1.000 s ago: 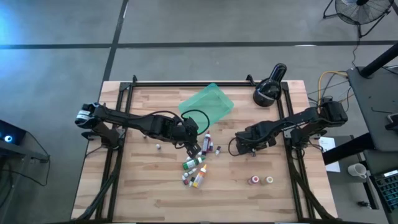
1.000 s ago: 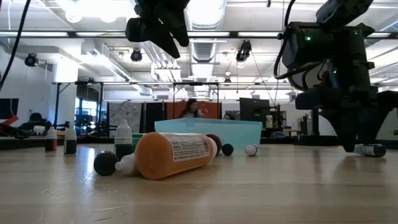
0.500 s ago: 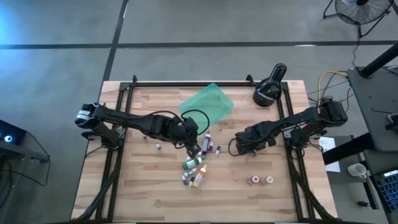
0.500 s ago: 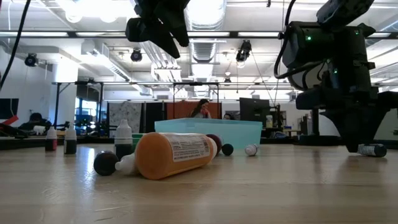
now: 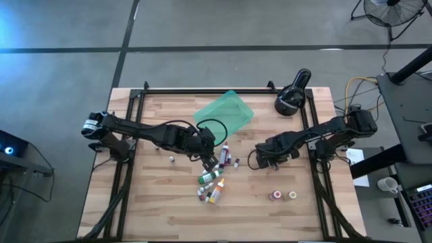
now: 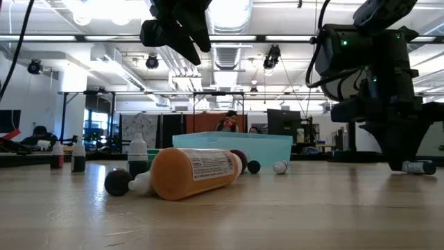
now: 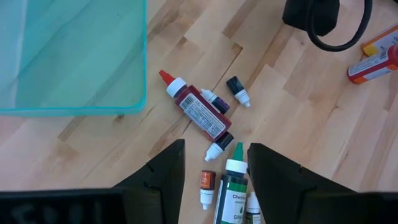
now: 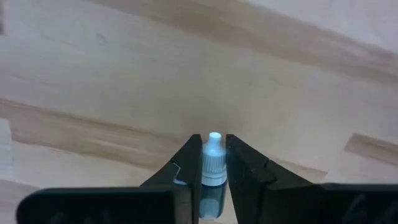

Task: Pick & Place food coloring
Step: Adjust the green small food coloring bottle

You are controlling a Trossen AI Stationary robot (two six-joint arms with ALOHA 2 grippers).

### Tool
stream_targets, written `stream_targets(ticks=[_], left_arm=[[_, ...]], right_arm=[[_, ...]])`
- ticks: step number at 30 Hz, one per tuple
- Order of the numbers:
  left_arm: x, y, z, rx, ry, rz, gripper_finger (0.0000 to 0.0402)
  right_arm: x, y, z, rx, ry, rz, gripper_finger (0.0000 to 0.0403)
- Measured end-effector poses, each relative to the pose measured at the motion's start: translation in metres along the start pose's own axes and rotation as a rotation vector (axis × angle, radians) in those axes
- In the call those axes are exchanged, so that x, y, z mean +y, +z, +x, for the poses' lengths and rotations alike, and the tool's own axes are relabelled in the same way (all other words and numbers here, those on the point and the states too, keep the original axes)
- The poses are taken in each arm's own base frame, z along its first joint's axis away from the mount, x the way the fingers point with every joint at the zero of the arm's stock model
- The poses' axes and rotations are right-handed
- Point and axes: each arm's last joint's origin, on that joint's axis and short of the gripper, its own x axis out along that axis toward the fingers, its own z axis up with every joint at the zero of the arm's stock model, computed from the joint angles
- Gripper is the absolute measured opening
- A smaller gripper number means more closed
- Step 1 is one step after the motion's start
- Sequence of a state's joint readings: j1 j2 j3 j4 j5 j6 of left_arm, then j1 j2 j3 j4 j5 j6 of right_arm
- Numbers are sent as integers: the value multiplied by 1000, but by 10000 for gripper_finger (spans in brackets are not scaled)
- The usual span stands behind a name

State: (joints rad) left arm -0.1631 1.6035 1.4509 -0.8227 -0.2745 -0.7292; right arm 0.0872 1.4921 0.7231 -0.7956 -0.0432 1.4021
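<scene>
Gripping a small white-capped bottle [image 8: 212,165] on the table [image 5: 162,202], your right gripper [image 8: 211,163] is clamped narrow, while your left gripper [image 7: 214,165] hangs open above the bottle cluster [image 7: 211,149].

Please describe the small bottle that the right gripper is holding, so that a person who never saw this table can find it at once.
Start at the teal tray near the table's far edge and go right to the right gripper. Its fingers are shut on a tiny white-capped bottle lying on the wood. Many of the other bottles lie clustered near the left gripper; this one lies apart.
</scene>
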Motion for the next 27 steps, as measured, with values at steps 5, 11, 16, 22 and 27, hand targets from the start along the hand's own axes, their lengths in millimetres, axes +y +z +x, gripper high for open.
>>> stream_targets(ticks=[5, 11, 16, 22, 27], left_arm=[[0, 0, 0, -9, 10, 45, 147], [1, 1, 0, -11, 13, 130, 147], [2, 2, 1, -11, 16, 129, 147], [2, 2, 1, -11, 16, 130, 147], [2, 1, 0, -11, 16, 130, 147]], right_arm=[[9, -1, -9, -150, 52, -64, 46], [12, -9, -16, -421, 72, -65, 48], [13, -20, -22, -777, 101, -42, 49], [7, -20, -12, -987, 106, 34, 49], [-3, -18, 15, -1002, 149, 91, 49]])
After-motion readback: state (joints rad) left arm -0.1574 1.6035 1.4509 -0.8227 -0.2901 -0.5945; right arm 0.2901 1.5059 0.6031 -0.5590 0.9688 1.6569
